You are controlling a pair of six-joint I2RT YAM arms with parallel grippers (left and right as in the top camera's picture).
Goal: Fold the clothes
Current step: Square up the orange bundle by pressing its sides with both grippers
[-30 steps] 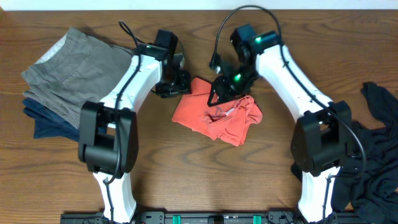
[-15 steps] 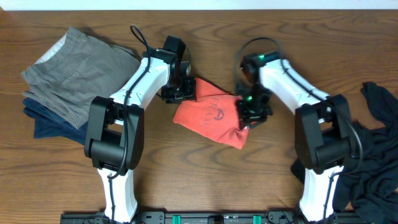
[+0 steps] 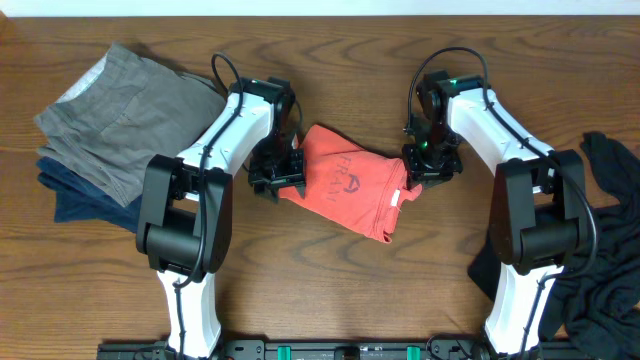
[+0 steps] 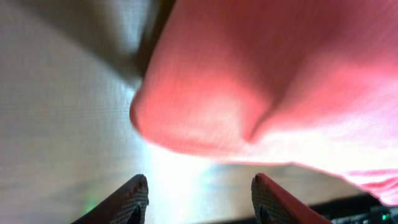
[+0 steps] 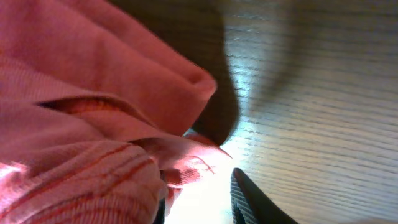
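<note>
The coral-red T-shirt lies folded into a rough rectangle at the middle of the wooden table, its dark lettering facing up. My left gripper is at the shirt's left edge. In the left wrist view this gripper is open, nothing lies between its fingers, and a rounded fold of the shirt sits just ahead. My right gripper is at the shirt's right edge. In the right wrist view its jaws stand apart with a bright gap. The shirt's hem covers the left finger, and the right finger is bare.
A stack of folded garments sits at the far left, a grey one on top of navy ones. A black garment lies crumpled at the right edge of the table.
The shirt, earlier bunched up under the right gripper, now lies flatter and folded. My right gripper moved right to its right edge. My left gripper moved nearer along its left edge.
</note>
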